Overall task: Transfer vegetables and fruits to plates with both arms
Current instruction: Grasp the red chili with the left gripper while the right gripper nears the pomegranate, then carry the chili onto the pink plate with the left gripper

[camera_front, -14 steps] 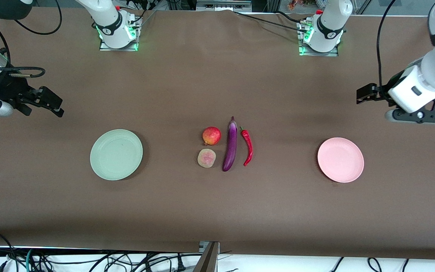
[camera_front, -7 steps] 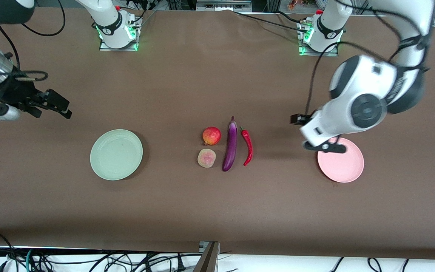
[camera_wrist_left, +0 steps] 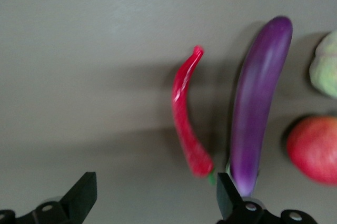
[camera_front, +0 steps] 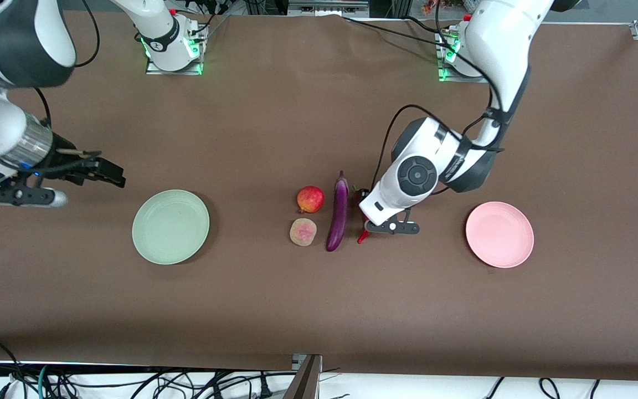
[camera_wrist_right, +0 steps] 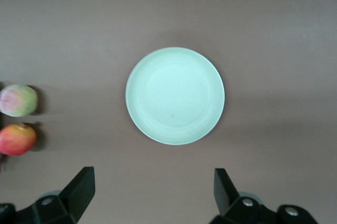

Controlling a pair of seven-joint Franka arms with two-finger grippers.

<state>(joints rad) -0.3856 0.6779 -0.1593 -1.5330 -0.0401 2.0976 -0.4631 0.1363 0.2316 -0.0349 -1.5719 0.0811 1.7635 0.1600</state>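
Observation:
The purple eggplant [camera_front: 338, 213], red chili [camera_front: 361, 237], red-yellow fruit [camera_front: 310, 199] and pale blushed fruit [camera_front: 303, 231] lie together mid-table. The mint plate [camera_front: 170, 226] is toward the right arm's end and the pink plate [camera_front: 499, 234] toward the left arm's end; both are bare. My left gripper [camera_wrist_left: 152, 197] is open and empty. It hangs over the chili [camera_wrist_left: 187, 119], whose stem end is by one finger, next to the eggplant [camera_wrist_left: 258, 103]. The left hand [camera_front: 391, 221] hides most of the chili in the front view. My right gripper [camera_front: 109, 174] is open and empty, above the table beside the mint plate [camera_wrist_right: 175, 95].
The brown table [camera_front: 274, 299] carries only these things. Both arm bases stand along its edge farthest from the front camera. The right wrist view shows the pale fruit [camera_wrist_right: 18, 100] and red fruit [camera_wrist_right: 17, 139] at its edge.
My left arm has swung from the pink plate's end of the table to over the chili. My right gripper has moved closer to the mint plate. Nothing on the table has moved.

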